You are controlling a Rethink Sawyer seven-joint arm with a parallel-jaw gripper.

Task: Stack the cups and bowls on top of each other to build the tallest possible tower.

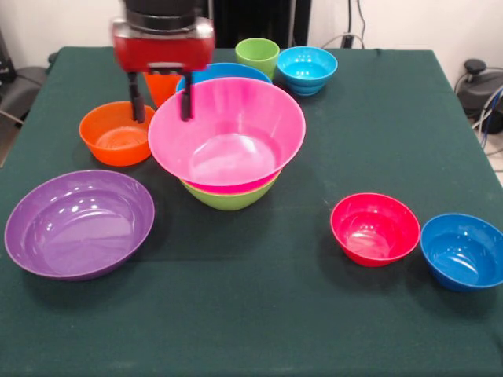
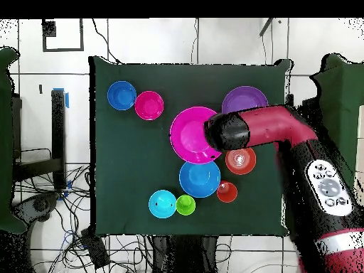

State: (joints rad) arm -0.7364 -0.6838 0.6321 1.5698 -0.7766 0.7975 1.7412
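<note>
Pink bowl nested in the green one, gripper straddling its far-left rim.

Front view: the gripper (image 1: 163, 100) hangs from above with its two black fingers (image 1: 137, 100) parted, one outside and one inside the rim of the huge pink bowl (image 1: 228, 132), which sits in the lime green bowl (image 1: 228, 196) at mid-table. I judge it open around the rim, not pinching. The orange bowl (image 1: 118, 132) lies just left, the purple bowl (image 1: 77, 222) near left, the red bowl (image 1: 374, 228) and a blue bowl (image 1: 464, 250) near right; the green cup (image 1: 257, 55) and another small blue bowl (image 1: 306, 69) stand far. To do this well, lift straight up so no finger drags the rim and tips the stack.

Overhead view: the arm (image 2: 274, 128) reaches in from the right, its wrist over the pink bowl's (image 2: 190, 134) edge; the fingers are hidden here.
</note>
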